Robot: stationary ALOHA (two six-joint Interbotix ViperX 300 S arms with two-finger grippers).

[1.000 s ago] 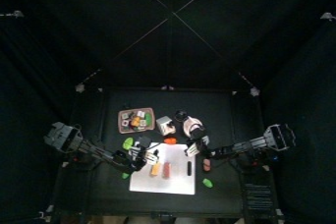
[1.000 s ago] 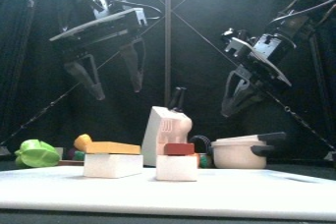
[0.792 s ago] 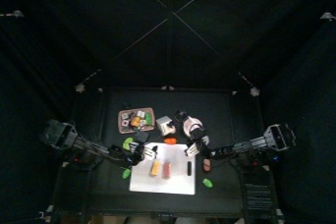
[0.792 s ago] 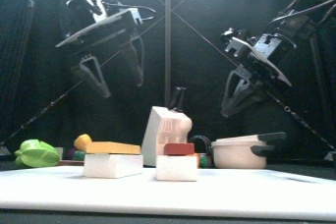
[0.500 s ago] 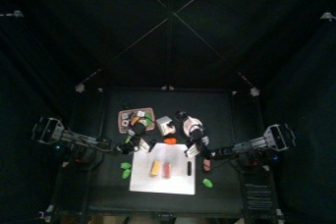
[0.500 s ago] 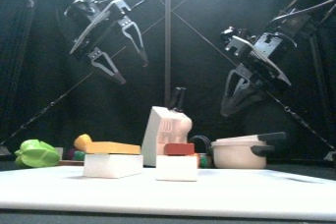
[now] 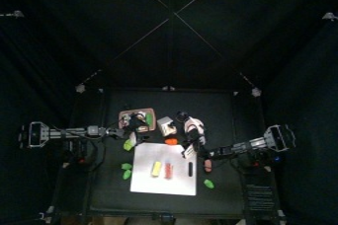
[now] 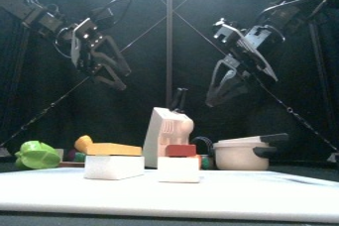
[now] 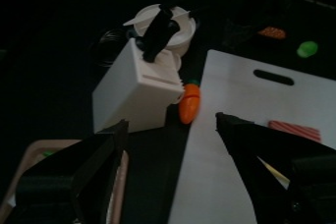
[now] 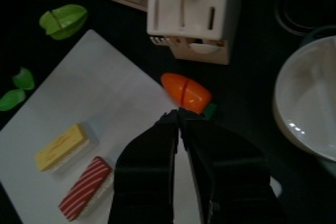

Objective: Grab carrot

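Observation:
The carrot (image 10: 187, 91) is a short orange piece with a green end. It lies on the black table between the white knife block (image 10: 195, 12) and the white cutting board (image 10: 112, 95). In the left wrist view the carrot (image 9: 191, 101) shows beside the block, and it is an orange speck (image 7: 172, 142) from above. My right gripper (image 10: 176, 120) hangs high over the table, to the right of the carrot, its jaws shut with nothing between them. My left gripper (image 9: 171, 122) is open and empty, raised high over the table's left side (image 8: 103, 63).
A white pot (image 8: 245, 154) stands right of the knife block (image 8: 169, 136). A yellow slice (image 10: 63, 146) and a red slice (image 10: 85, 187) lie on the cutting board. A green pepper (image 10: 62, 19) and green bits (image 10: 16, 85) lie off the board's left. A tray (image 7: 136, 120) sits at the back left.
My left arm has lifted and reached out toward the tray at the back left, its gripper turning as it rose. My right gripper has shifted slightly left and up, staying shut.

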